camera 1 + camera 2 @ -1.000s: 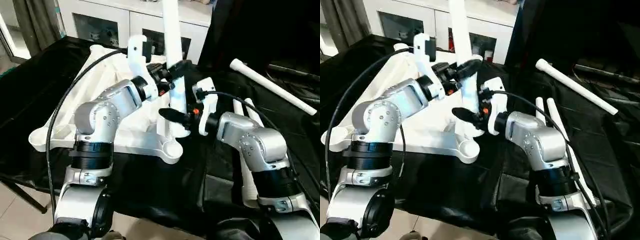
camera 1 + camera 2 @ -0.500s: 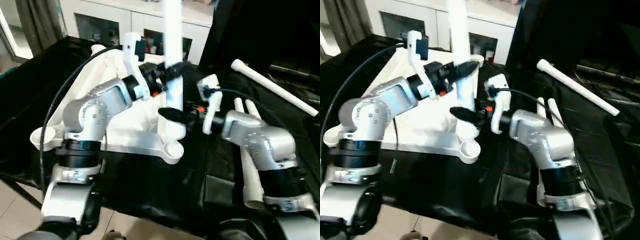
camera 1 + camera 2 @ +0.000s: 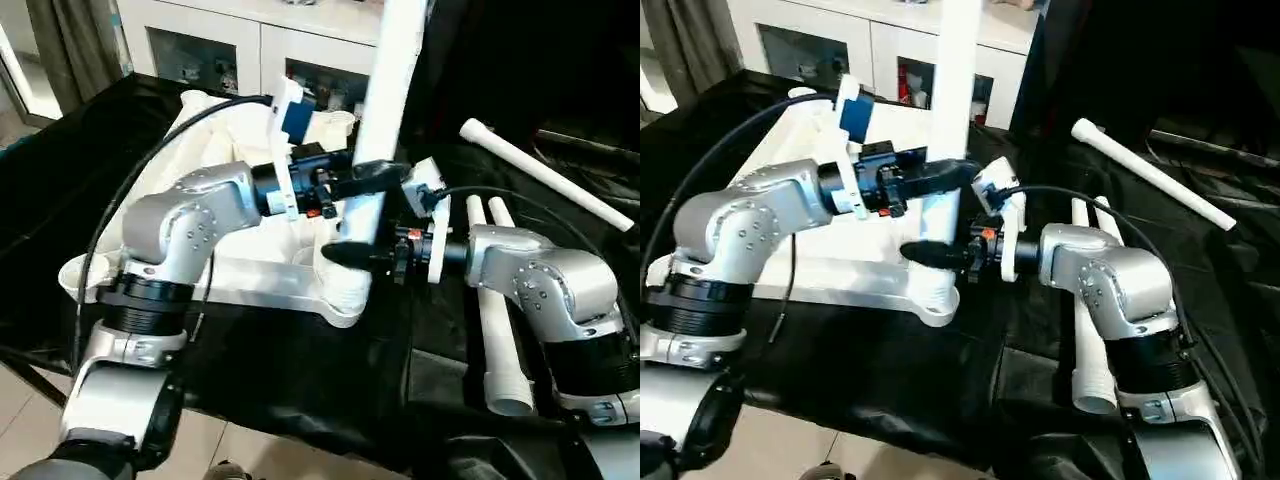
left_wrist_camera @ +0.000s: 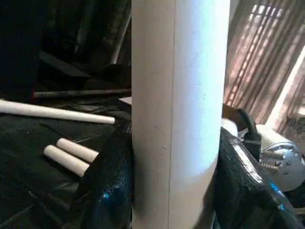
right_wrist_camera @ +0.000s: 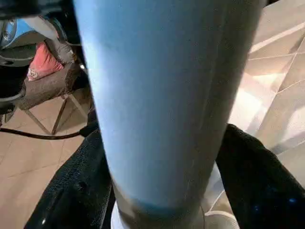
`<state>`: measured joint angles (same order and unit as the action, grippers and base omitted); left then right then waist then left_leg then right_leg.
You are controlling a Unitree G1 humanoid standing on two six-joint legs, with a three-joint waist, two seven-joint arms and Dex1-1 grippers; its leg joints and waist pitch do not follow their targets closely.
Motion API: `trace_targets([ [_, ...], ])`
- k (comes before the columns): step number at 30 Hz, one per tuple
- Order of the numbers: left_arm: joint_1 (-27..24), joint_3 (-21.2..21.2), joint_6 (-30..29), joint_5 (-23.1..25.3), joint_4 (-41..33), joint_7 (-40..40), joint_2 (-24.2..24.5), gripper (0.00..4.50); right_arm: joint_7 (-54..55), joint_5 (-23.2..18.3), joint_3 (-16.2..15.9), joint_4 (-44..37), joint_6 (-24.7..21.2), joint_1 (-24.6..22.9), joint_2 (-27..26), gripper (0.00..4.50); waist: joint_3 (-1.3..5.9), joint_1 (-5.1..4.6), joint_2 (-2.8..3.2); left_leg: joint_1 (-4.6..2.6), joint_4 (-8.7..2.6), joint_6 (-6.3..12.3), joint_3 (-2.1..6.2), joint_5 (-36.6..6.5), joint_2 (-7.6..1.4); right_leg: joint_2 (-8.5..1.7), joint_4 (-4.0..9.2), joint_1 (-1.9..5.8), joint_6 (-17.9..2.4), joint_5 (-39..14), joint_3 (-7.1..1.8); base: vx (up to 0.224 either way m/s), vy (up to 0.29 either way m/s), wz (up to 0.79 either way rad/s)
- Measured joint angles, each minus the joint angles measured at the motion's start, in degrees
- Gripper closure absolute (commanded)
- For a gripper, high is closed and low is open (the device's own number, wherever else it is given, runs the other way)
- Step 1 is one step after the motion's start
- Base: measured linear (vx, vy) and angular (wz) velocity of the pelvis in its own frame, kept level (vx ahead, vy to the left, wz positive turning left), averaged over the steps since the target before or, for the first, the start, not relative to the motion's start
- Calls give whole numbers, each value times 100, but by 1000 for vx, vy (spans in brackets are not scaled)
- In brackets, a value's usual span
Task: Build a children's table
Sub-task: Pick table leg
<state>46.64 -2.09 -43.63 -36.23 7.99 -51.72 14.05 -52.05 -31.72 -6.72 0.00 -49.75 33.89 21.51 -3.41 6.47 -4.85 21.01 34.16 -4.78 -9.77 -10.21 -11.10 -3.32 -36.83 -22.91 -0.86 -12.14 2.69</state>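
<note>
Leg (image 3: 385, 110) stands tilted in the tabletop (image 3: 200, 255) corner socket, left hand (image 3: 372, 176) clamped mid-shaft, right hand (image 3: 345, 254) loosely around its base; light, stiff, slick plastic, so grip low, near the socket.

even indoor light, blurred wrist close-ups, dark background

Two silver-grey jointed forearms with black joint bands, white wrist camera brackets, black cables looping off each wrist, left gripper (image 3: 368, 178) and right gripper (image 3: 345, 255) with glossy black fingers.
</note>
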Motion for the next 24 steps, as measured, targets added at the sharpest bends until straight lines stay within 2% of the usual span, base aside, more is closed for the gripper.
trace_targets([
  [12, 0, 3, 31, -7, 0, -75, 15, 265, -94, -6, -51, 19, -1, 0, -2, 131, 0, 1, 0, 0, 1, 0, 0, 1, 0, 0, -1, 0, 0, 0, 0, 0, 0, 0],
  [14, 0, 3, 32, -7, 0, -110, 21, 265, -94, -6, -51, 19, -1, 0, -4, 158, 0, 1, 0, 0, 1, 0, 0, 0, 0, 0, -1, 0, 0, 0, 0, 0, 0, 0],
  [17, 0, 3, 33, -7, 0, -124, 26, 265, -94, -6, -51, 19, -1, 0, -6, 168, 0, 1, 0, 0, 2, 1, 0, 0, 0, 0, -2, 0, 0, 0, 0, 0, 0, 0],
  [18, 0, 3, 35, -7, 0, -124, 27, 265, -94, -6, -51, 20, -1, 0, -8, 190, 0, 1, 0, 0, 2, 0, 0, 0, 0, 0, -3, 0, 0, 0, 0, 0, 0, 0],
  [24, 0, 6, 61, -6, 1, -123, 44, 265, -104, -34, -51, 20, -1, 0, -51, 242, 0, 1, 0, 0, 3, 0, 1, 1, 0, 0, -5, 0, 0, 0, 0, 0, 0, 0],
])
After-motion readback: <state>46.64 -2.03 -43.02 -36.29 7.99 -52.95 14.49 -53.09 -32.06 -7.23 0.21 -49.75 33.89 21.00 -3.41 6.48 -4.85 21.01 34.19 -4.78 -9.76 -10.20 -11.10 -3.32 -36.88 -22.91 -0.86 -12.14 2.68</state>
